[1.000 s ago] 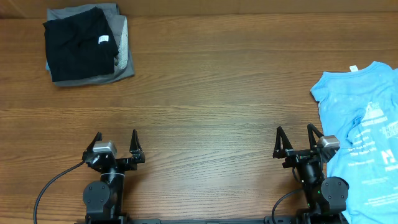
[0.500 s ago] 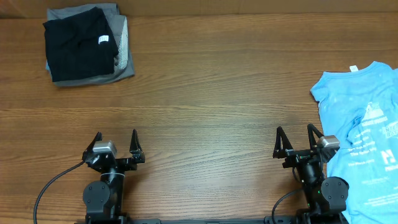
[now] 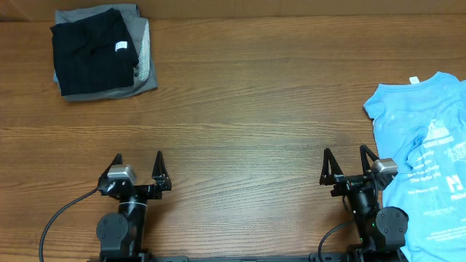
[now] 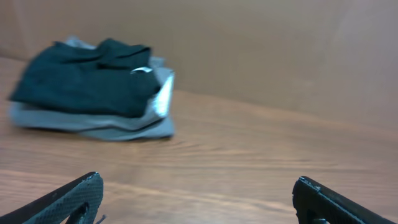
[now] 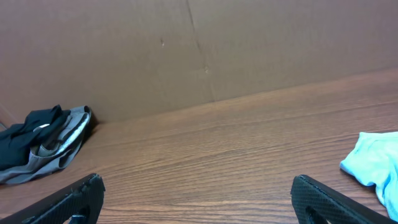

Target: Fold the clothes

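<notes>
**On the table: one pile looks done, one shirt waits**

At ten o'clock on the wooden table (image 3: 240, 109) sits a compact stack: a black garment (image 3: 91, 51) lying squared-off on top of a grey garment (image 3: 148, 69), whose edge pokes out to the right. To my eye that pair is already folded, so I'd call that share of the job finished.

Over at three o'clock the light-blue T-shirt (image 3: 426, 138) lies rumpled, with its printed side up. It runs down towards four o'clock and out of the picture's right edge — nothing folded there yet.

Both arms sit at the near edge. The left gripper (image 3: 137, 156) is at seven o'clock, its fingers spread wide and holding nothing. The right gripper (image 3: 345, 150) is at five o'clock and is likewise spread and empty; its body is just beside the shirt's lower hem, though I can't tell whether they touch.

What is left, as I judge it, is the whole blue shirt — flattening it first, then folding it.
</notes>
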Controlling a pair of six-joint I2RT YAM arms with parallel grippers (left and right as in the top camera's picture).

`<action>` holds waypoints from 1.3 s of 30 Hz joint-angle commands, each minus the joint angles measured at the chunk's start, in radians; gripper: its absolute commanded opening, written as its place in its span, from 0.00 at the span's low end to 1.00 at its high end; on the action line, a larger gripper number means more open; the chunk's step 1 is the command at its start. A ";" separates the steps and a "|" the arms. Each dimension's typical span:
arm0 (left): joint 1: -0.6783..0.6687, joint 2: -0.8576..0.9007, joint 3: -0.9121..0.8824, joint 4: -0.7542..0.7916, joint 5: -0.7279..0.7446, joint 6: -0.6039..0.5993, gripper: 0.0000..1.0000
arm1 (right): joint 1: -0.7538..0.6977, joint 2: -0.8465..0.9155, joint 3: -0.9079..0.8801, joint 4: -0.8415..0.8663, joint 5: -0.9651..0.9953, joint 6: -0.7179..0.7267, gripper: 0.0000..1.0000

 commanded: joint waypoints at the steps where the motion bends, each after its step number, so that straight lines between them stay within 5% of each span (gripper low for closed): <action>1: 0.000 -0.009 -0.003 0.019 0.141 -0.151 1.00 | -0.003 -0.010 -0.010 0.005 0.006 -0.008 1.00; 10: 0.000 -0.008 -0.003 0.002 0.297 -0.232 1.00 | -0.004 -0.010 -0.010 0.005 0.006 -0.008 1.00; 17: 0.000 -0.008 -0.003 0.000 0.279 -0.202 1.00 | -0.003 -0.010 -0.010 0.005 0.006 -0.008 1.00; 24: 0.000 -0.007 -0.003 -0.022 0.043 0.097 1.00 | -0.003 -0.010 -0.010 0.005 0.006 -0.008 1.00; 32: 0.001 0.040 -0.003 -0.016 -0.246 0.182 1.00 | -0.003 -0.010 -0.010 0.028 -0.002 0.018 1.00; 39: 0.001 0.153 -0.003 -0.016 -0.220 0.181 1.00 | -0.003 -0.010 -0.010 0.021 -0.040 0.231 1.00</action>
